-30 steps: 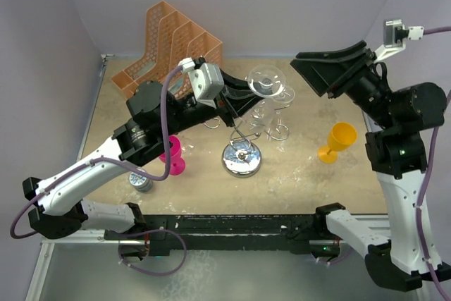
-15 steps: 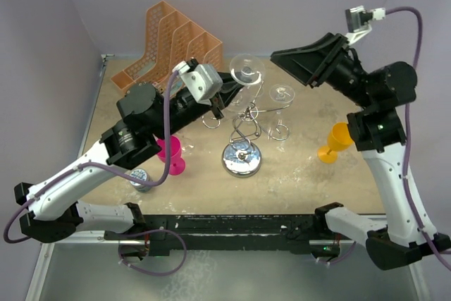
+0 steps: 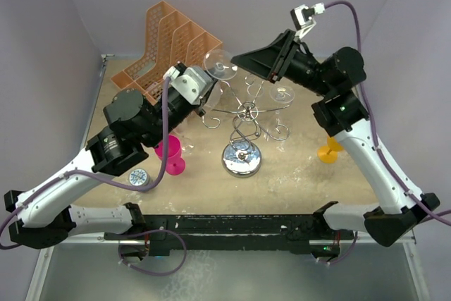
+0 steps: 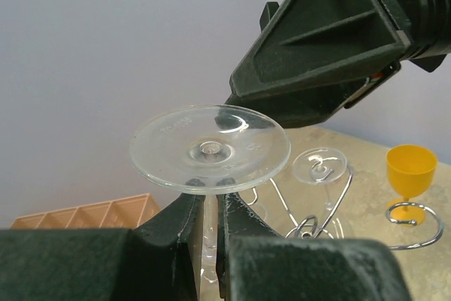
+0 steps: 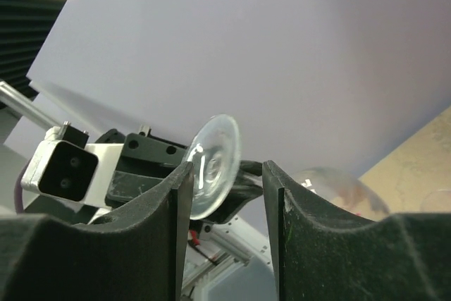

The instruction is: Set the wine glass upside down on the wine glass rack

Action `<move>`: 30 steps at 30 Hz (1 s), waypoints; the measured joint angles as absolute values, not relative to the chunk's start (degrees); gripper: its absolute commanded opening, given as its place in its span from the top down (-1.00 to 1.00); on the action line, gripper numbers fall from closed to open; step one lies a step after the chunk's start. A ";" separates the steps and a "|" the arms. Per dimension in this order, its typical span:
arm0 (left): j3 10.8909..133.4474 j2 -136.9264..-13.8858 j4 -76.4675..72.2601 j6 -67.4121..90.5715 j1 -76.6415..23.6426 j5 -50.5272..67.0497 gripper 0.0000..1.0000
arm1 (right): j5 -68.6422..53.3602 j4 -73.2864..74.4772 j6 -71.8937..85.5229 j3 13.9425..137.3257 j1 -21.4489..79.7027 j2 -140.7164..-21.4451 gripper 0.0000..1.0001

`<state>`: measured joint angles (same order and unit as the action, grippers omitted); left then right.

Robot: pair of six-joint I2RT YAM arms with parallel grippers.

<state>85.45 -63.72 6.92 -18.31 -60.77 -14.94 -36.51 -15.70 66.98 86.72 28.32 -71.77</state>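
Note:
A clear wine glass [image 3: 220, 65] is held upside down, foot uppermost, above and to the left of the wine glass rack [image 3: 244, 113]. My left gripper [image 3: 211, 95] is shut on its stem [image 4: 209, 225], just under the round foot [image 4: 210, 149]. My right gripper [image 3: 241, 58] reaches in from the right, its tips right next to the foot. In the right wrist view the jaws [image 5: 225, 174] stand open, with the foot [image 5: 215, 167] showing edge-on beyond the left finger [image 5: 176, 202]. Nothing is gripped there.
Another clear glass [image 3: 282, 93] hangs upside down on the rack's right side, above the chrome base [image 3: 242, 158]. An orange mesh organiser [image 3: 169, 40] stands at the back left. A pink glass [image 3: 170, 157], a small tin [image 3: 139, 177] and a yellow glass [image 3: 328, 151] stand on the table.
The left arm has carried the glass left and back, away from above the rack. The right arm swung left up to the glass's foot, and its jaws narrowed.

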 measured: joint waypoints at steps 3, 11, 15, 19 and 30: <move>85.34 -62.85 8.29 -19.75 -60.77 -16.40 1.00 | -35.68 -15.94 67.29 87.46 32.27 -73.14 0.20; 82.74 -59.86 8.69 -21.67 -60.77 -20.38 1.00 | -34.39 -15.73 68.51 87.53 36.47 -75.11 0.75; 79.85 -57.45 8.38 -21.47 -60.77 -21.74 1.00 | -33.34 -15.81 71.09 87.13 38.11 -76.05 0.95; 76.53 -54.19 8.32 -21.02 -60.77 -23.31 0.70 | -31.86 -15.86 74.41 86.94 40.47 -77.69 1.00; 72.34 -48.05 12.91 -11.90 -60.77 -33.69 -0.10 | -28.97 -19.99 74.87 90.50 42.00 -85.78 1.00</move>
